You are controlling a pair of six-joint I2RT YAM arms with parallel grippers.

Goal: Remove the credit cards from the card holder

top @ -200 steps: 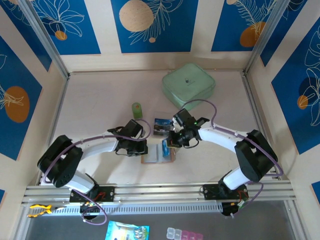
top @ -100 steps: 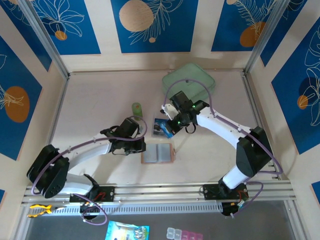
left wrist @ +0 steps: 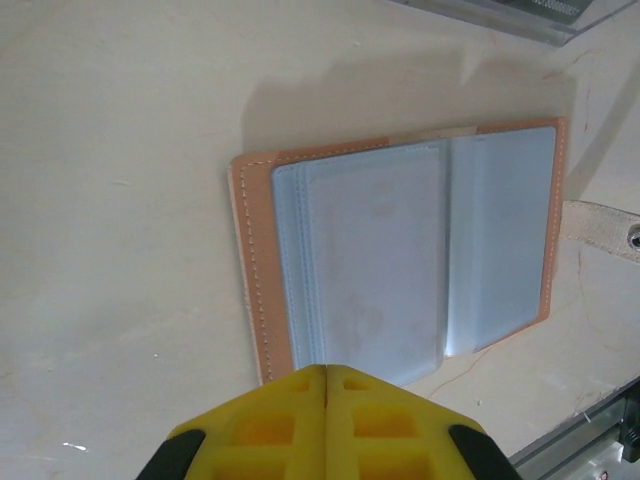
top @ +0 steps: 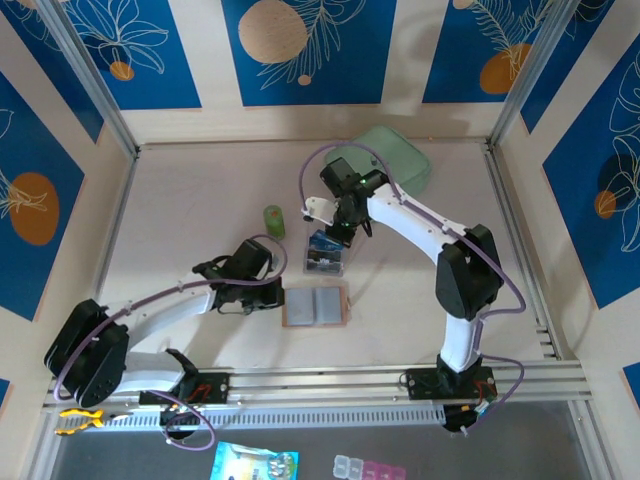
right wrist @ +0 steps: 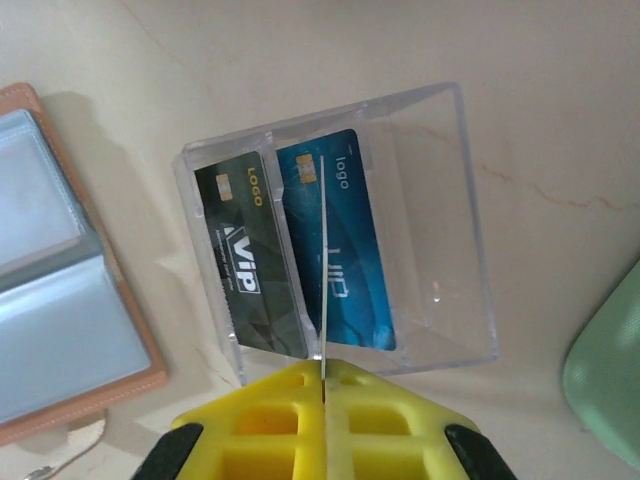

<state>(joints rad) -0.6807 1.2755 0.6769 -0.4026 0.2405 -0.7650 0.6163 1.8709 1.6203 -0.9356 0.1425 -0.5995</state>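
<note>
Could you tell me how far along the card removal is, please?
Done: a black card and a blue card are in the clear box. In hand: the right fingers pinch a third card edge-on over it. Remaining: drop that one; the visible sleeves of the card holder look empty.

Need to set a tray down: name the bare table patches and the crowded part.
Bare: the table at far left, between the side rail and the small green cylinder; also right of the right arm. Crowded: the middle, where clear plastic box, open tan leather card holder, left gripper and right gripper cluster.
</note>
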